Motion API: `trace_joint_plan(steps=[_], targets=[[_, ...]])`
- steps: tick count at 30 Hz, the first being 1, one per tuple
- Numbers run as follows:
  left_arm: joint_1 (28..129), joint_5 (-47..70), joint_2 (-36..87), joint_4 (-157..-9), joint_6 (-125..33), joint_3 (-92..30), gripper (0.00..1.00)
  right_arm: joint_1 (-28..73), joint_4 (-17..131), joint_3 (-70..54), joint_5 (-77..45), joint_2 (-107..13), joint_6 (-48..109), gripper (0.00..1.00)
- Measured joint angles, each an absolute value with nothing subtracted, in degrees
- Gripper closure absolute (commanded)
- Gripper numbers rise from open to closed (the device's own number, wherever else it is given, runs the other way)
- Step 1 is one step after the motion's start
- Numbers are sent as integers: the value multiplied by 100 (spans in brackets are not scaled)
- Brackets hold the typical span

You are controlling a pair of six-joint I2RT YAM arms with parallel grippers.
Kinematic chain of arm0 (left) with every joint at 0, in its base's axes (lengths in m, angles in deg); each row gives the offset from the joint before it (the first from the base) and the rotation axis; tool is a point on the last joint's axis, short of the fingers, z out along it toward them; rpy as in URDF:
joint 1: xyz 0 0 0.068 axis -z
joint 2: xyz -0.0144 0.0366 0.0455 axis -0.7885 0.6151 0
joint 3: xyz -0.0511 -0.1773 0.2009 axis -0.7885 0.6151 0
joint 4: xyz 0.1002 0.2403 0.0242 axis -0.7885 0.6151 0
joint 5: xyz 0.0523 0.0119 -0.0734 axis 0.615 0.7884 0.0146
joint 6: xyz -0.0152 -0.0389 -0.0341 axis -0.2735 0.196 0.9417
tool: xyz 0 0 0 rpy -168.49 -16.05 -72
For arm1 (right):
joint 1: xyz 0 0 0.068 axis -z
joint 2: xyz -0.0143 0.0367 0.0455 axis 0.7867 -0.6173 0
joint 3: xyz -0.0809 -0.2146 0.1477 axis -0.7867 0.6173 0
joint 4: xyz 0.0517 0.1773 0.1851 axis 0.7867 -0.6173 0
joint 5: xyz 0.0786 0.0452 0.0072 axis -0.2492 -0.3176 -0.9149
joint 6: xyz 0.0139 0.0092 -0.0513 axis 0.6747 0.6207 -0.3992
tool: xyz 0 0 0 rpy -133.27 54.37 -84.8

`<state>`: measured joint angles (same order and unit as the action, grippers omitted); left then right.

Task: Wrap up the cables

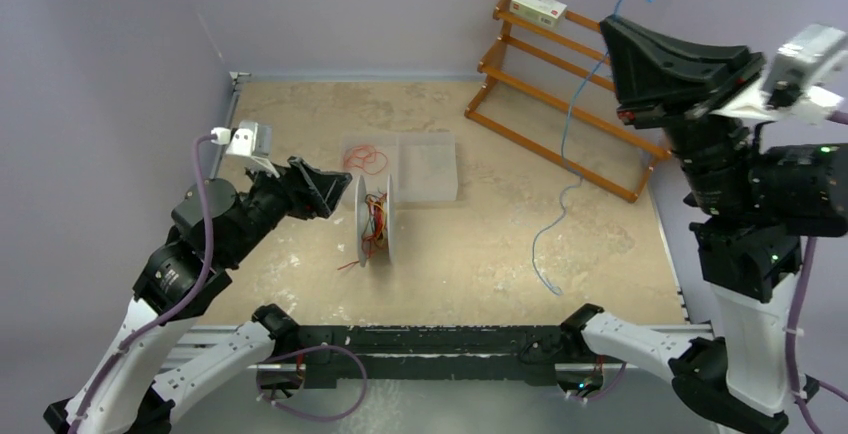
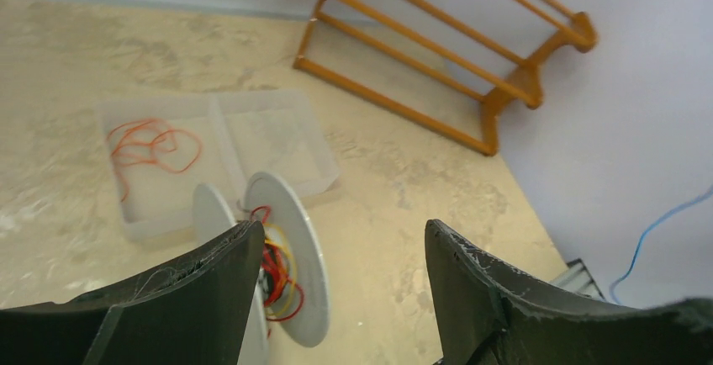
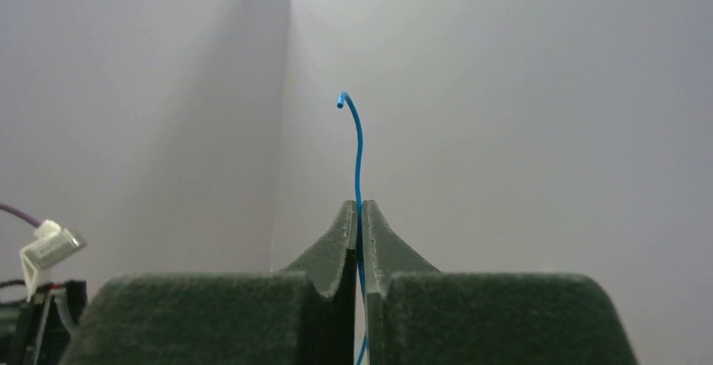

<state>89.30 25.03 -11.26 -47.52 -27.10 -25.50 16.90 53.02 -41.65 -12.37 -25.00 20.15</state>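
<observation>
Where the right pincer (image 3: 360, 214) clamps it between closed jaws, raised high at right, the blue cable (image 1: 567, 139) hangs past the wooden rack (image 2: 523, 87); its lower end lies on the counter (image 1: 470, 254). Red-orange cables (image 1: 366, 160) lie loose in a clear tray (image 1: 430, 164), with more wound on the upright white spool (image 1: 390, 216) just in front of it. The left pincer (image 2: 340, 229) has its jaws spread wide, holding nothing, beside the spool.

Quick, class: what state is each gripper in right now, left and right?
Left gripper: open, holding nothing.
Right gripper: closed on the blue cable.
</observation>
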Motion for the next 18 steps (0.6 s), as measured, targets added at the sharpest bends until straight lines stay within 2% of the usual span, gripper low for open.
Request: trace_joint_plan(steps=[8,18], targets=[[8930,3539,-1120,-3878,-2251,-2499,32,1690,5241,-1916,-1274,-2098,1927,100],[8930,3688,-836,-3388,-1921,-2145,33,1690,4977,-69,-1392,-2279,2043,100]])
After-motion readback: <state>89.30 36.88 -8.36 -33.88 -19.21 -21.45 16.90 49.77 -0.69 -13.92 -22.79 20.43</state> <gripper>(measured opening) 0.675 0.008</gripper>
